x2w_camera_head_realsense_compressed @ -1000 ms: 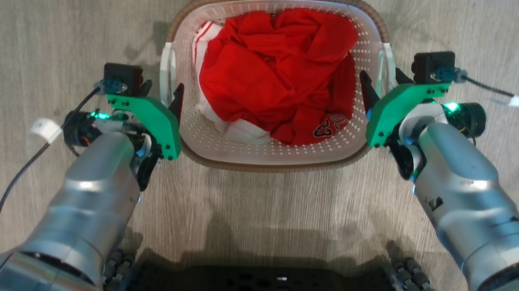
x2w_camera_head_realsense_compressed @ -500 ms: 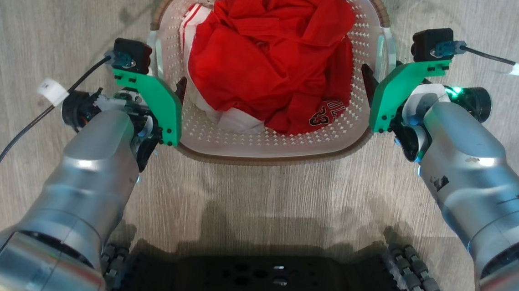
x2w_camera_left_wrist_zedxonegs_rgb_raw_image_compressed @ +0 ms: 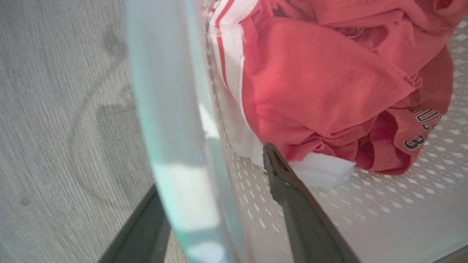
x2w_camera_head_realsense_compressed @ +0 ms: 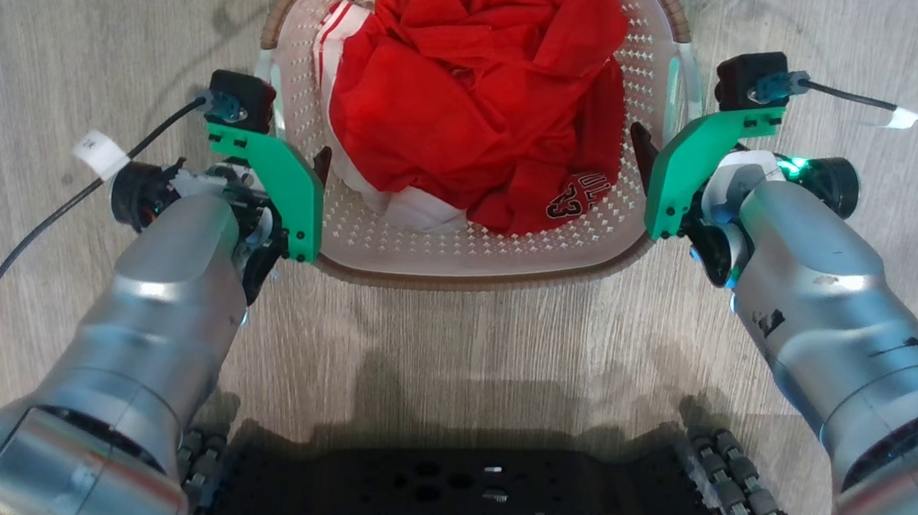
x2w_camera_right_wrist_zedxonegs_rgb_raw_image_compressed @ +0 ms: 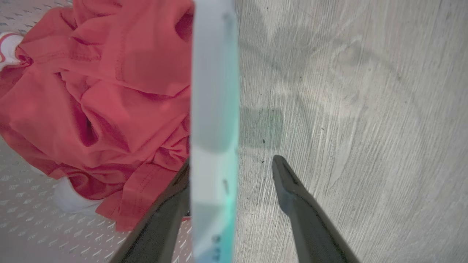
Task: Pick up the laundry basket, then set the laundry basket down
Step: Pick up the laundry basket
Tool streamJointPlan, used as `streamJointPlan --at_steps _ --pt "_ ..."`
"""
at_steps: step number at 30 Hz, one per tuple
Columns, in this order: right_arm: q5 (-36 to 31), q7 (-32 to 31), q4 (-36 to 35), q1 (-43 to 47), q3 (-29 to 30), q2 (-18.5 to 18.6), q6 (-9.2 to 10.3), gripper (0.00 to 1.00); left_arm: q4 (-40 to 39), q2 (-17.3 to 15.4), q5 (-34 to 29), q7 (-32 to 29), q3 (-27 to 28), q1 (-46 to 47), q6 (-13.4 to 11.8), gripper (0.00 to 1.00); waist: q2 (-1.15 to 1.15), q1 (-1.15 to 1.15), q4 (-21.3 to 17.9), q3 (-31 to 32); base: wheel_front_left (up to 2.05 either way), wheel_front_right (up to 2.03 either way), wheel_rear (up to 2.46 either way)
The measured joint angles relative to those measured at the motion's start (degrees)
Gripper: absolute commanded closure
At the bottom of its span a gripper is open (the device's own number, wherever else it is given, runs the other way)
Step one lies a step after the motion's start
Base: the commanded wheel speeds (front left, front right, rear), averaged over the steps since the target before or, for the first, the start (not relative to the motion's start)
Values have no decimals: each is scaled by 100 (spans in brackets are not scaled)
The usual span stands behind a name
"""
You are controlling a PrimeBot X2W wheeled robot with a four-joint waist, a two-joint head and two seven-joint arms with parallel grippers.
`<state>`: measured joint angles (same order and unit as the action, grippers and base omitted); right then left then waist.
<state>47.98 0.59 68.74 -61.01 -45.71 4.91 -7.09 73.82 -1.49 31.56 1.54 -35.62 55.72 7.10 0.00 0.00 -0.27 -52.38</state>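
Observation:
The laundry basket (x2w_camera_head_realsense_compressed: 467, 250), white and perforated with a brown rim, sits between my two arms and holds crumpled red and white clothes (x2w_camera_head_realsense_compressed: 478, 105). My left gripper (x2w_camera_head_realsense_compressed: 298, 156) straddles the basket's left white handle (x2w_camera_left_wrist_zedxonegs_rgb_raw_image_compressed: 172, 128). One of its fingers (x2w_camera_left_wrist_zedxonegs_rgb_raw_image_compressed: 289, 186) is inside the basket and the other is outside. My right gripper (x2w_camera_head_realsense_compressed: 668, 139) straddles the right handle (x2w_camera_right_wrist_zedxonegs_rgb_raw_image_compressed: 214, 91) the same way. Its outer finger (x2w_camera_right_wrist_zedxonegs_rgb_raw_image_compressed: 292, 190) stands apart from the handle over the floor. Both grippers are open around the handles.
Grey wood-look floor (x2w_camera_head_realsense_compressed: 461, 346) surrounds the basket. My dark wheeled base (x2w_camera_head_realsense_compressed: 482, 501) is at the bottom of the head view. Black cables (x2w_camera_head_realsense_compressed: 32, 236) trail from each wrist camera.
Both arms and the basket have moved together up the head view and slightly left. The basket's shadow now lies farther from it, and the view itself has shifted a little.

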Motion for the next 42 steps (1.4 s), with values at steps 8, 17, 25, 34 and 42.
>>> streamJointPlan --at_steps 8,17,25,34,42 --pt "143 40 29 1 -240 -32 1 0 25 1 82 53 -66 81 -3 0 1 0 40 -20 0 0 0" --pt "321 52 74 -62 -426 -30 0 49 24 1 294 53 -158 81 -2 7 1 0 62 -79 0 0 0" --pt "480 69 78 -210 -543 -11 -1 100 -3 19 542 -31 -303 88 -1 100 1 -1 71 -144 0 0 0" --pt "687 -3 103 -201 -684 12 -1 100 -8 10 649 -124 -538 95 -3 100 0 2 58 -86 0 0 0" --pt "922 -360 190 -88 -803 8 -1 100 -53 2 856 -411 -864 24 -4 100 0 2 -12 199 0 0 0"
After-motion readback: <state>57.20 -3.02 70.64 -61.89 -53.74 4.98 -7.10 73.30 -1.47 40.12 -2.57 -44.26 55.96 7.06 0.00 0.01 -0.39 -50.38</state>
